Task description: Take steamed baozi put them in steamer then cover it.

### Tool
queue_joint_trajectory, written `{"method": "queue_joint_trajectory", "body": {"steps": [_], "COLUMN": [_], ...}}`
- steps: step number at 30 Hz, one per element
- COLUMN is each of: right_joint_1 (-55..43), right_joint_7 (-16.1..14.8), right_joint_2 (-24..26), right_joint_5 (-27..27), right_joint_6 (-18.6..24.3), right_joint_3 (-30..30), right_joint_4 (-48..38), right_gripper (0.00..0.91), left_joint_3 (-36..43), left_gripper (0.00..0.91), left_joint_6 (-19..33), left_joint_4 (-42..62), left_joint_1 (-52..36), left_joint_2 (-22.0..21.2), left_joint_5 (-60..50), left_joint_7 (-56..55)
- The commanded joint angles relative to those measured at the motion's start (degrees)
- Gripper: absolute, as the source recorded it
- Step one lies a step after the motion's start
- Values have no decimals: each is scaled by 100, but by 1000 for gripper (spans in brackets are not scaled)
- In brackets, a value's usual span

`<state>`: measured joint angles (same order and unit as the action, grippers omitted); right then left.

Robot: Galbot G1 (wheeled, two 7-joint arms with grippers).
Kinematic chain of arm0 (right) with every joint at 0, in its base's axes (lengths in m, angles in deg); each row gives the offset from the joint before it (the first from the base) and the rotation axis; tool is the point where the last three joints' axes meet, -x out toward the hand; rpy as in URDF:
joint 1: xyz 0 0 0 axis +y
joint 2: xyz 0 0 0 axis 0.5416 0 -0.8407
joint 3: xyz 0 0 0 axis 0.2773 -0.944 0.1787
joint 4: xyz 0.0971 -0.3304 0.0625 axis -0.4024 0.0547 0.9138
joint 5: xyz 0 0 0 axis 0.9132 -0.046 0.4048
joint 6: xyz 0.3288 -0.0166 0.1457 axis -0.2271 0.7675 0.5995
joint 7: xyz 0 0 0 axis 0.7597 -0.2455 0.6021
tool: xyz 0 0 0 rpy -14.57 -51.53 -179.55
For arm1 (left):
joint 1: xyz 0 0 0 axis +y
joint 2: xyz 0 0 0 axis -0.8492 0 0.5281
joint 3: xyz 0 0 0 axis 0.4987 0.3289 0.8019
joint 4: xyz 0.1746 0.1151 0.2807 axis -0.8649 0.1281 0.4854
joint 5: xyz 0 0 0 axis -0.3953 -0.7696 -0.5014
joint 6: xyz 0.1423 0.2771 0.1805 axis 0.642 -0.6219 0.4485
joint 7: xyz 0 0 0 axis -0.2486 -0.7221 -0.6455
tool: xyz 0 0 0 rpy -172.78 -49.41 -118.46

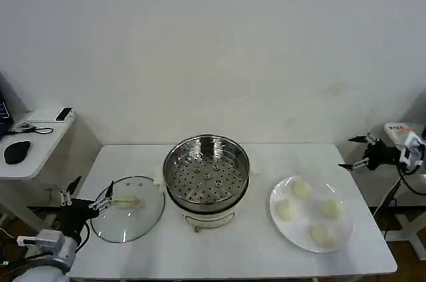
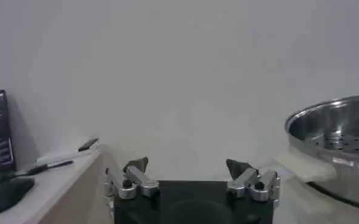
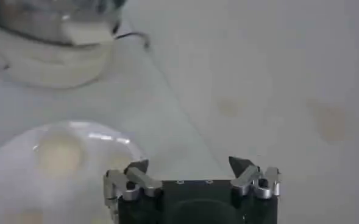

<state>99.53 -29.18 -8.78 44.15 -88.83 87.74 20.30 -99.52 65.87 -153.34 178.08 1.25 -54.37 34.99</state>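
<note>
We see even, bright light over the white table (image 1: 259,255); the steamer (image 1: 206,170) glints, shadows stay faint, and the plate (image 3: 21,182) blurs out of focus.

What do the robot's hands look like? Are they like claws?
A bit like claws! The left gripper and the right gripper each have a black block body, two shiny silver metal finger links with round bolts, and dark pointed tips. In the head view, the right arm's wrist is white with a small label, and black cables hang from it.
</note>
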Motion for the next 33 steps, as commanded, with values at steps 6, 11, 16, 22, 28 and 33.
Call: {"method": "queue_joint_trajectory", "body": {"steps": [6,11,16,22,28,33], "right_joint_1": [-1848,-1871,-1735,-1669,-1681,-1586], "right_joint_7": [-996,-765,-794,-714,-633,-663], "right_joint_2": [-307,-902,-1317,-1604,-1943,-2048], "right_joint_5": [-1052,-1414,-1904,-2278,-2626,-2630], "right_joint_6": [388,565,646,664,674,679], "right_joint_3": [-2092,-2223,-2255,-2352,-2350,-2353], "right_joint_4": [-711,-1070,-1255,-1470,-1846,-1909], "right_gripper": [907,907,907,907,907,907], "left_joint_3": [-27,-75,-101,-119,-111,-107], "left_gripper": [907,907,907,907,907,907], "left_joint_6": [-45,-51,-50,-75,-73,-52], "left_joint_4": [-242,-380,-430,-509,-484,-435], "left_joint_1": [100,194,261,273,292,319], "left_joint_2": [-27,-68,-112,-169,-207,-89], "left_joint_5": [5,7,1,3,-3,-42], "left_joint_7": [28,29,32,32,20,25]}}
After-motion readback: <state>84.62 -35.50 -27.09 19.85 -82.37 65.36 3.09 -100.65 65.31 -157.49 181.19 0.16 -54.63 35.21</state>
